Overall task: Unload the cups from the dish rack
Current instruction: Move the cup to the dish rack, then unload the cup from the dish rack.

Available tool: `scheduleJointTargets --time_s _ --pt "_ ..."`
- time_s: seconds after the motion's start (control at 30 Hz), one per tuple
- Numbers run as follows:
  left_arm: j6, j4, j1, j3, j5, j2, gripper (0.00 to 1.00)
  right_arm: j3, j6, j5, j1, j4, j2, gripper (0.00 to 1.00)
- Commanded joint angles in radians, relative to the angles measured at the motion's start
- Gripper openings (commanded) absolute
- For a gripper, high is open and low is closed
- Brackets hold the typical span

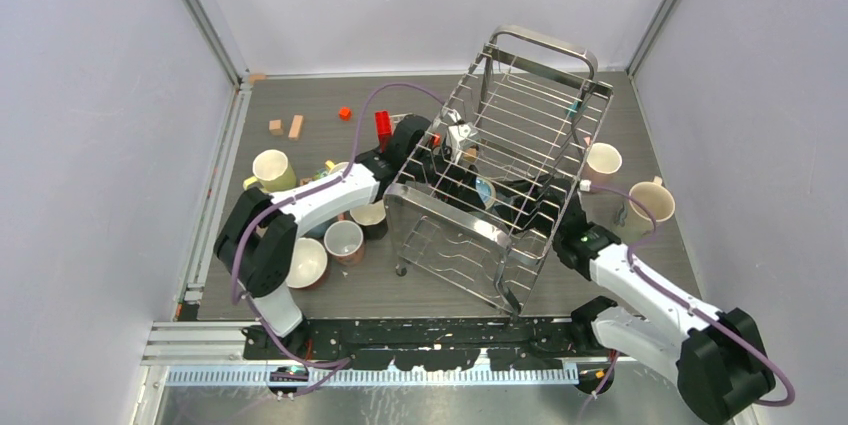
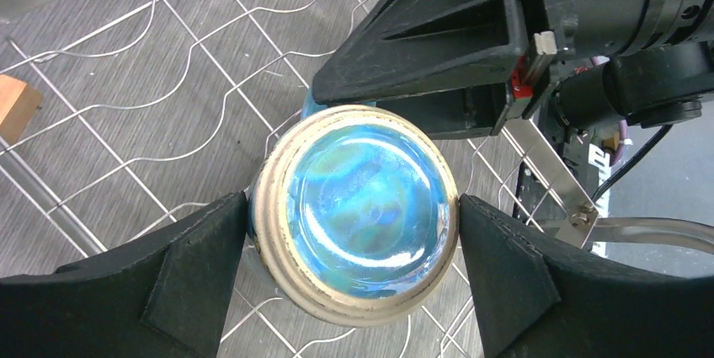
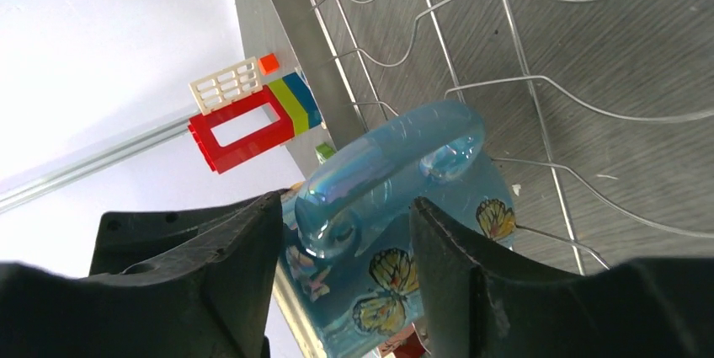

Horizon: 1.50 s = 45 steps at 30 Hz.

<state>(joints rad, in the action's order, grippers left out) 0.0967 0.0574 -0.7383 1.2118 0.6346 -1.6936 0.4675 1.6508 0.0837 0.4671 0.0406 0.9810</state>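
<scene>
The steel-wire dish rack [image 1: 447,211] stands tilted at the table's centre. A light blue cup [image 1: 484,192] with butterflies lies inside it. My left gripper [image 1: 472,175] reaches in from the left. In the left wrist view its two fingers press on opposite sides of the cup's [image 2: 358,211] tan-rimmed base, so the left gripper [image 2: 354,232] is shut on it. My right gripper [image 1: 522,197] comes in from the right. The right gripper [image 3: 347,232] stands open, its fingers on either side of the cup's handle [image 3: 387,168].
Unloaded cups stand left of the rack: yellow-green [image 1: 272,170], cream [image 1: 307,262], pinkish [image 1: 344,240]. Two more stand on the right, pale pink [image 1: 602,161] and tan [image 1: 650,203]. Toy blocks [image 1: 296,126] lie at the back left. Rack wires [image 2: 168,80] surround both grippers.
</scene>
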Motion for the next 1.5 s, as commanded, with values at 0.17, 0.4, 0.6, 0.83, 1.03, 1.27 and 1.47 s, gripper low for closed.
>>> scheduleJointTargets --time_s 0.17,0.4,0.6,0.83,1.03,1.27,1.47 --pt "0.015 0.012 -0.008 0.051 0.090 -0.062 0.81 0.004 -0.162 0.069 -0.005 0.200 -0.238 0.77" --pt "0.017 0.016 -0.009 0.040 0.119 -0.054 0.78 -0.057 -0.404 0.125 -0.006 0.270 -0.429 0.78" --pt "0.019 0.035 -0.009 0.048 0.152 -0.049 0.77 -0.056 -0.674 0.220 -0.006 0.228 -0.476 0.80" --pt "0.010 0.076 -0.009 0.073 0.159 -0.043 0.78 -0.132 -0.894 0.186 -0.006 -0.009 -0.436 0.74" --pt "0.041 0.048 -0.008 0.064 0.102 -0.008 0.87 -0.175 -0.939 0.172 -0.005 -0.027 -0.463 0.71" --pt "0.070 0.034 -0.008 0.069 0.069 -0.008 0.88 -0.191 -0.968 0.153 -0.006 0.010 -0.521 0.65" --pt "0.083 0.023 -0.008 0.066 0.073 -0.017 0.86 -0.191 -0.997 0.158 0.000 0.001 -0.484 0.61"
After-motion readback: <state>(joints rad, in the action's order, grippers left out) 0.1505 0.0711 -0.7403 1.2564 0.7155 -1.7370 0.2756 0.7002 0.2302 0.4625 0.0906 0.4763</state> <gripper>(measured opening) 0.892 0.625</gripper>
